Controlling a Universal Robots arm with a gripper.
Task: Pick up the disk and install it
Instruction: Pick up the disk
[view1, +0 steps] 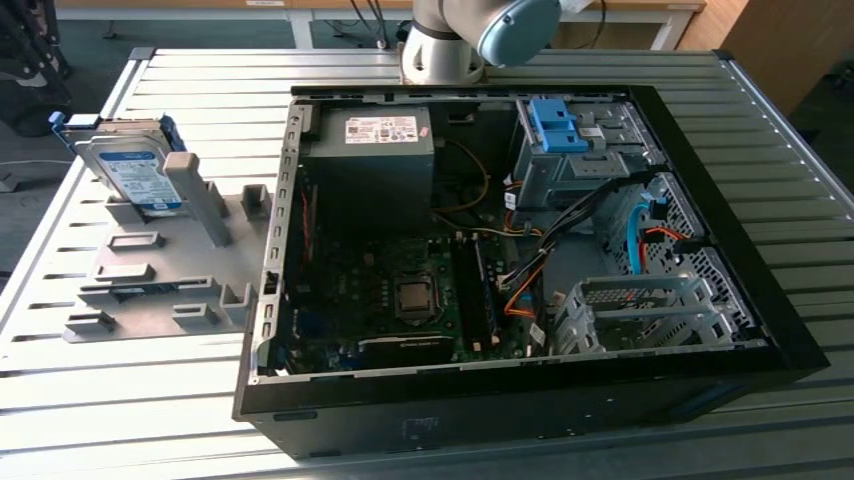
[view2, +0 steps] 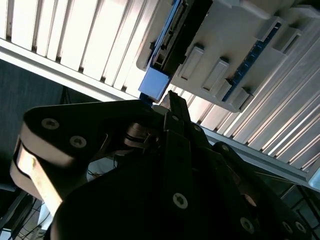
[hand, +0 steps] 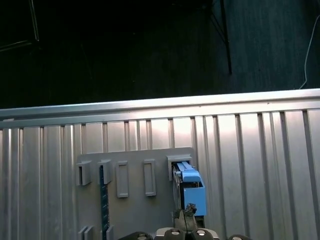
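The disk is a silver hard drive with a white-and-blue label and a blue carrier frame. It stands on edge, leaning in a slot of the grey holder plate at the exterior view's left. In the first wrist view the disk appears edge-on in the holder plate, with my gripper lined up over its near end and close to it. In the second wrist view the black gripper points at the disk's blue end.
An open black computer case lies on the slatted metal table. Inside are a grey drive bay topped by a blue bracket, a power supply, cables and a motherboard. The arm's joint rises behind the case.
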